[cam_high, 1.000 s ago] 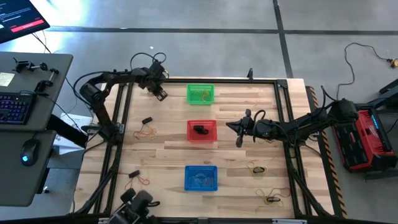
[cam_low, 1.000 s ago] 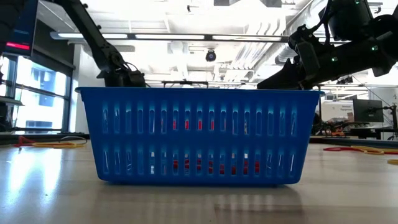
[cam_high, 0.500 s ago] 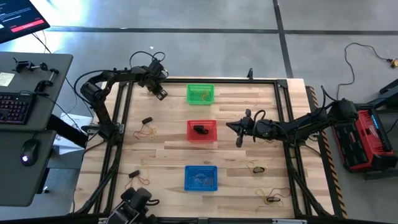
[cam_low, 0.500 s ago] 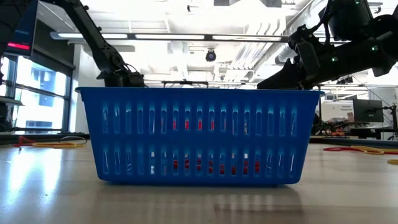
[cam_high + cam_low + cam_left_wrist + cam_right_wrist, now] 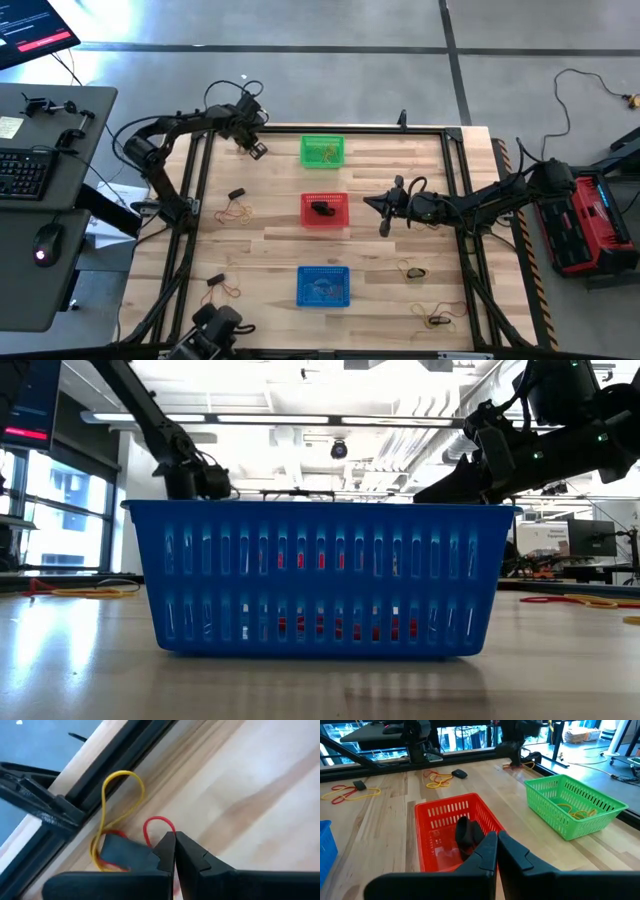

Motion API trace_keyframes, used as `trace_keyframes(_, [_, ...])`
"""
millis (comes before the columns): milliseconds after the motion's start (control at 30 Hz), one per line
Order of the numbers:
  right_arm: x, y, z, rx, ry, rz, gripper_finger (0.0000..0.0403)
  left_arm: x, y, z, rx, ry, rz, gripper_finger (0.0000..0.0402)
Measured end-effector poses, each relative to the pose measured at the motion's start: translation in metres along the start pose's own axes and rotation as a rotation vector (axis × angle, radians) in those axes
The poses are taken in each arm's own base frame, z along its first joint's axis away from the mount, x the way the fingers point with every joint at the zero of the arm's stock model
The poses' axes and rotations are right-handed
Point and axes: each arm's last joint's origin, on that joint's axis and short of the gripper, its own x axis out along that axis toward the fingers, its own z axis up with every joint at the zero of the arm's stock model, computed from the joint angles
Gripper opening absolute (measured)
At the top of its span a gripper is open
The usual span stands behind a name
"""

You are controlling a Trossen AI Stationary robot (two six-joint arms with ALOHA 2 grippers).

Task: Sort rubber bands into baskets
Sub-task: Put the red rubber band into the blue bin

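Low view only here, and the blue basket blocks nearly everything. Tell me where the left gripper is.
Observer: The left gripper is at the table's far left corner, left of the green basket.
Operator: Report what's under it.
Observer: A yellow rubber band and a red rubber band lie by the table frame, right at its closed fingertips. I cannot tell whether it pinches either.
Operator: Now the right gripper.
Observer: The right gripper hovers, closed, just right of the red basket, which holds a black object.
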Motion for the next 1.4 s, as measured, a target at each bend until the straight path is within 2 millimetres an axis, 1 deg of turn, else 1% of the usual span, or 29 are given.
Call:
trace_keyframes(133, [0.0,0.0,0.0,-0.001,0.0,0.0,0.0,-0.021,-0.006,0.0,0.005,-0.031,-0.001,0.0])
trace_keyframes(333, [0.0,0.0,0.0,-0.001,-0.001,0.0,0.0,-0.061,-0.016,0.0,0.024,-0.143,0.007,0.0])
trace_keyframes(533, [0.0,0.0,0.0,0.0,-0.001,0.0,0.0,-0.099,-0.017,-0.007,0.007,-0.259,0.022,0.0])
trace_keyframes(667, [0.0,0.0,0.0,0.0,-0.001,0.0,0.0,-0.117,-0.016,-0.013,0.002,-0.305,0.031,0.0])
trace_keyframes(833, [0.0,0.0,0.0,0.001,-0.001,0.0,0.0,-0.134,-0.019,-0.019,0.008,-0.354,0.035,0.0])
trace_keyframes(1000, [0.0,0.0,0.0,0.001,-0.001,0.0,0.0,-0.144,-0.026,-0.021,0.021,-0.397,-0.006,0.0])
trace_keyframes(1267, [0.0,0.0,0.0,0.001,-0.001,0.0,0.0,-0.157,-0.05,-0.025,0.123,-0.443,-0.162,0.0])
trace_keyframes(1400, [0.0,0.0,0.0,0.001,-0.001,0.0,0.0,-0.166,-0.065,-0.028,0.187,-0.48,-0.196,0.0])
